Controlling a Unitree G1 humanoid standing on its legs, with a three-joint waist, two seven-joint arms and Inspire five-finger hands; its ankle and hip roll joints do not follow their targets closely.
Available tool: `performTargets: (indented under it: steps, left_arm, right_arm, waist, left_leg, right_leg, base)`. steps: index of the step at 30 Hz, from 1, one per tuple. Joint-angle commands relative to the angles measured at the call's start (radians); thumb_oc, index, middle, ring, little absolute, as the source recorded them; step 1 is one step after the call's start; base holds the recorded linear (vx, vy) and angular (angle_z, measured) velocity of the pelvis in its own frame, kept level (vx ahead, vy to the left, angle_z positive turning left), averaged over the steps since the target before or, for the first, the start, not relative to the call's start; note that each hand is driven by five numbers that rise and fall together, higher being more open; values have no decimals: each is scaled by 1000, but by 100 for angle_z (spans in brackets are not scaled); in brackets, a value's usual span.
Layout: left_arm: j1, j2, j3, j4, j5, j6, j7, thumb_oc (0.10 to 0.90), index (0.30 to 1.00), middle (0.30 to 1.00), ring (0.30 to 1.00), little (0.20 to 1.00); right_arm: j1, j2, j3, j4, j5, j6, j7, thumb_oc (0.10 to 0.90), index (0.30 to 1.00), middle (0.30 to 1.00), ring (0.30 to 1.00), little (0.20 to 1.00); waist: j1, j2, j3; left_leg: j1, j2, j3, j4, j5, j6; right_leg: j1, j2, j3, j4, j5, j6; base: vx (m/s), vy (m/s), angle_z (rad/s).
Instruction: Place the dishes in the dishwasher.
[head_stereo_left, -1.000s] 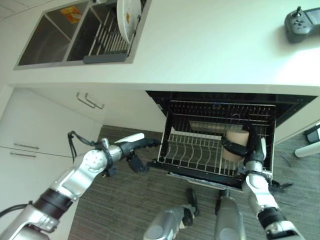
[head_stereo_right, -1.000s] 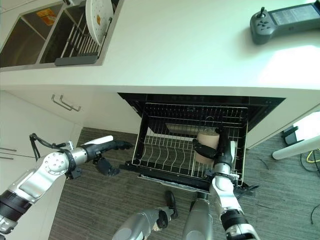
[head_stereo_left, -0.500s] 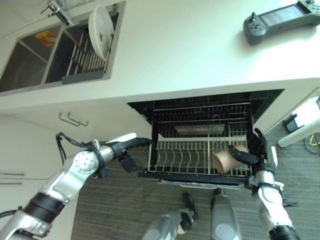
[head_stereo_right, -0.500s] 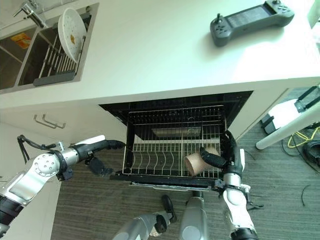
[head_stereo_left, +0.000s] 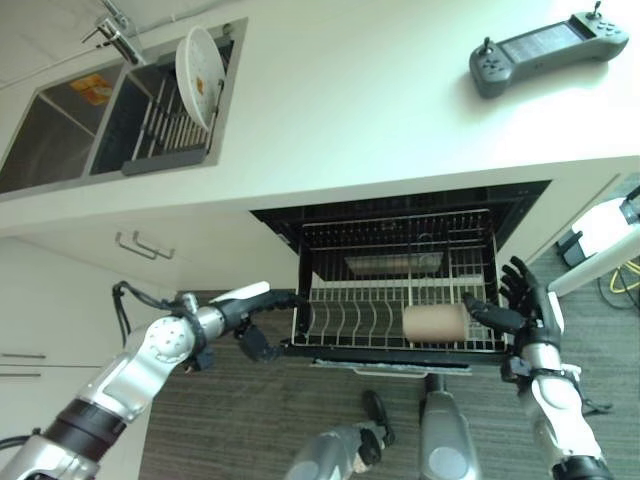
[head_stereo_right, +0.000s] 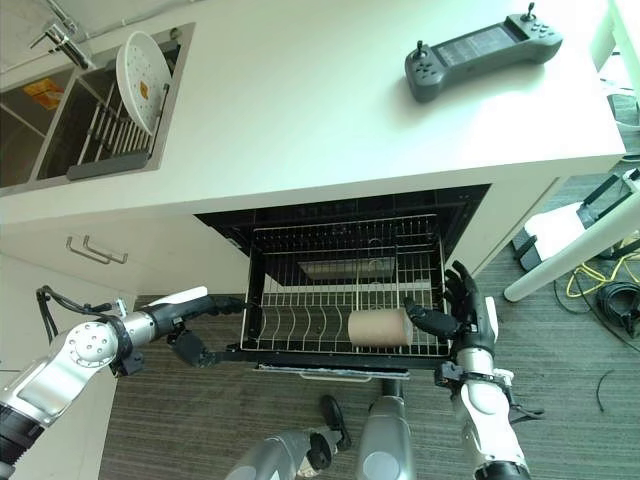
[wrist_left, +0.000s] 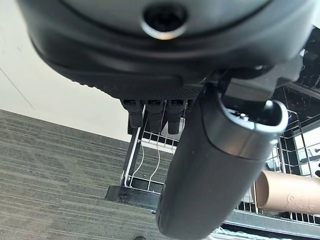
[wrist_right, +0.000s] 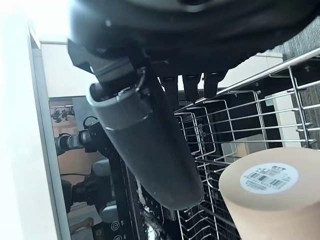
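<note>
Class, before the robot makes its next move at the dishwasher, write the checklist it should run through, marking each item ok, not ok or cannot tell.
1. Beige cylindrical cup is inside the wire dishwasher rack: ok, though it lies on its side.
2. Right robot hand has released the cup: ok, fingers open beside it.
3. Left robot hand steadies the rack's left front corner: cannot tell whether it grips.
4. Rack pulled out for loading: ok.
5. White round plate in the sink rack loaded: not ok, still waiting.
</note>
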Motion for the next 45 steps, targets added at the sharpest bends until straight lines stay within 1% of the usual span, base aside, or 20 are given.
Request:
performTargets:
  steps: [1,8,10,12,16,17,19,21,24,27,30,31,33,34,36,37,39,42,44,45]
  left_arm:
    - [2,64,103,-26,-3,-18,24,800,900,900,900,900]
    - [33,68,122,-30,-9,-21,18,800,900,900,900,900]
    - [54,63,132,-34,-4,-18,23,800,900,900,900,900]
    - [88,54,150,-25,3,-19,51,800,900,900,900,900]
    - [131,31,172,1,13,-29,88,800,900,900,900,900]
    - [149,12,173,21,18,-36,114,800,900,900,900,900]
    - [163,-6,175,41,19,-39,143,800,900,900,900,900]
    - [194,-70,171,80,9,-35,230,800,900,900,900,900]
    - [213,-147,159,123,-31,-47,334,800,900,900,900,900]
    - [235,-271,159,204,-57,-115,473,800,900,900,900,900]
    - [251,-326,184,246,-98,-155,533,800,900,900,900,900]
    - [257,-340,197,259,-106,-163,536,800,900,900,900,900]
    - [283,-371,239,286,-129,-162,543,800,900,900,900,900]
    - [291,-383,255,293,-159,-157,557,800,900,900,900,900]
    - [313,-423,296,329,-238,-164,598,800,900,900,900,900]
    - [321,-443,318,356,-266,-181,620,800,900,900,900,900]
    - [336,-474,365,387,-308,-212,680,800,900,900,900,900]
    - [345,-512,447,438,-368,-271,782,800,900,900,900,900]
    - [354,-525,484,460,-399,-307,818,800,900,900,900,900]
    - [359,-528,502,472,-411,-322,821,800,900,900,900,900]
  right_arm:
    - [162,0,20,-57,30,-48,24,800,900,900,900,900]
    - [179,-2,8,-84,60,-100,19,800,900,900,900,900]
    - [193,-1,-5,-119,84,-140,22,800,900,900,900,900]
    - [211,9,-16,-165,122,-189,40,800,900,900,900,900]
    - [226,26,-23,-217,167,-225,55,800,900,900,900,900]
    - [230,34,-26,-240,184,-237,55,800,900,900,900,900]
    - [229,38,-31,-261,203,-246,60,800,900,900,900,900]
    - [221,34,-43,-307,229,-255,61,800,900,900,900,900]
    - [209,27,-52,-328,255,-274,99,800,900,900,900,900]
    - [174,17,-64,-364,231,-292,76,800,900,900,900,900]
    - [157,13,-83,-391,215,-314,74,800,900,900,900,900]
    - [156,13,-91,-402,210,-316,77,800,900,900,900,900]
    - [167,10,-117,-443,185,-289,109,800,900,900,900,900]
    - [172,10,-121,-456,187,-274,122,800,900,900,900,900]
    - [176,19,-122,-468,220,-279,144,800,900,900,900,900]
    - [179,28,-123,-473,222,-286,153,800,900,900,900,900]
    - [178,37,-121,-476,231,-300,187,800,900,900,900,900]
    - [156,31,-99,-472,221,-302,210,800,900,900,900,900]
    - [150,15,-95,-463,235,-309,226,800,900,900,900,900]
    - [152,10,-97,-457,255,-315,242,800,900,900,900,900]
  waist:
    - [-20,4,-71]
    - [-18,0,-86]
    - [-18,-4,-99]
    - [-20,-15,-119]
    - [-14,-35,-157]
    - [-11,-50,-173]
    - [-8,-64,-185]
    - [2,-92,-207]
    - [14,-110,-222]
    - [36,-135,-240]
    - [51,-150,-243]
    - [53,-152,-244]
    - [58,-162,-242]
    - [58,-163,-238]
    - [61,-164,-237]
    - [64,-162,-237]
    - [78,-160,-234]
    - [91,-174,-235]
    - [96,-180,-233]
    - [99,-185,-229]
  left_leg:
    - [-76,110,-27,184,-217,-36]
    - [-73,114,-32,184,-218,-37]
    - [-72,120,-33,184,-221,-39]
    - [-60,127,-39,184,-228,-39]
    - [-48,144,-47,184,-229,-39]
    - [-36,149,-55,184,-234,-39]
    - [-28,155,-62,184,-235,-39]
    - [-13,165,-74,184,-240,-38]
    - [-2,170,-79,184,-242,-36]
    - [11,158,-95,184,-252,-20]
    - [19,132,-117,184,-264,5]
    - [16,124,-124,184,-263,13]
    - [19,94,-145,184,-274,42]
    - [19,83,-153,184,-278,52]
    - [23,69,-160,184,-289,67]
    - [21,69,-161,184,-293,71]
    - [22,72,-144,184,-299,73]
    - [13,49,-134,184,-307,79]
    - [11,39,-127,184,-306,76]
    - [12,32,-123,184,-308,77]
  right_leg:
    - [54,-79,18,-31,-145,113]
    - [61,-78,11,-31,-147,112]
    - [66,-74,6,-31,-151,111]
    - [88,-69,-4,-31,-164,109]
    - [113,-55,-17,-31,-177,95]
    - [134,-49,-25,-31,-189,89]
    - [149,-41,-31,-31,-196,81]
    - [177,-34,-47,-31,-205,71]
    - [199,-35,-66,-31,-211,65]
    - [228,-35,-80,-31,-211,58]
    - [246,-34,-81,-31,-202,57]
    - [244,-32,-79,-31,-188,58]
    - [241,-39,-72,-31,-124,79]
    - [236,-39,-66,-31,-100,85]
    - [230,-42,-60,-31,-52,95]
    - [227,-36,-64,-31,-32,97]
    - [226,-17,-108,-13,-28,97]
    - [184,83,-127,84,-70,82]
    - [161,120,-141,128,-85,67]
    - [147,125,-152,132,-82,64]
  base:
    - [0,0,0]
    - [0,0,0]
    - [-4,-17,1]
    - [4,-47,3]
    - [17,-63,3]
    - [26,-88,3]
    - [26,-69,8]
    - [23,-37,9]
    - [27,32,3]
    - [59,140,5]
    - [50,204,8]
    - [63,242,14]
    - [55,277,12]
    - [25,227,12]
    - [47,222,8]
    - [46,199,-1]
    - [10,127,-6]
    - [-7,53,-28]
    - [-3,6,-25]
    - [-5,-36,-1]
